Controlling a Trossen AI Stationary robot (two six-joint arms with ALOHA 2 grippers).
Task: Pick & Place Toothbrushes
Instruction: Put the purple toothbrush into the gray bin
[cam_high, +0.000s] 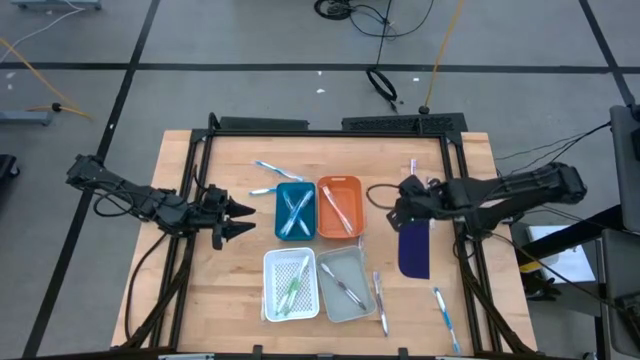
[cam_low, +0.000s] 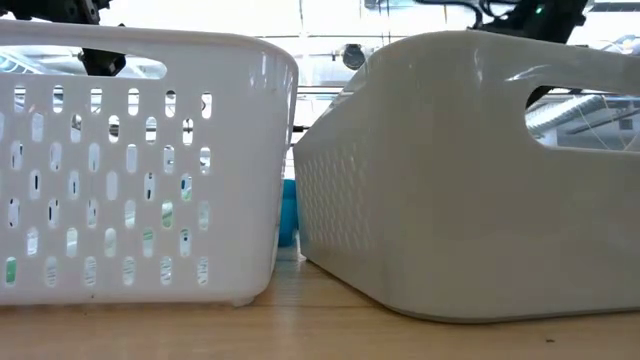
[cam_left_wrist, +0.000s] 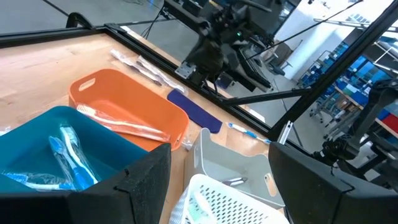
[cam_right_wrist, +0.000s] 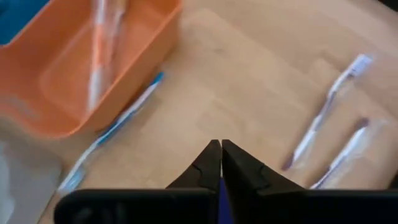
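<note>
Toothbrushes lie sorted in four small trays at mid-table: blue ones in the blue tray (cam_high: 295, 210), pale ones in the orange tray (cam_high: 339, 207), green ones in the white basket (cam_high: 290, 285), grey ones in the grey tray (cam_high: 347, 283). Loose toothbrushes lie flat on the wood: two (cam_high: 268, 175) beyond the blue tray, a blue one (cam_right_wrist: 118, 130) beside the orange tray, two purple-white ones (cam_right_wrist: 323, 115), one (cam_high: 380, 300) right of the grey tray, one (cam_high: 445, 315) at the near right. My right gripper (cam_right_wrist: 220, 149) hangs shut and empty right of the orange tray. My left gripper (cam_high: 240, 218) waits open left of the blue tray.
A dark blue oblong pad (cam_high: 414, 250) lies on the table under my right arm. A black frame (cam_high: 330, 128) runs round the table's far and side edges. In the low view the white basket (cam_low: 140, 160) and the grey tray (cam_low: 470, 170) block the sight of most of the table behind them.
</note>
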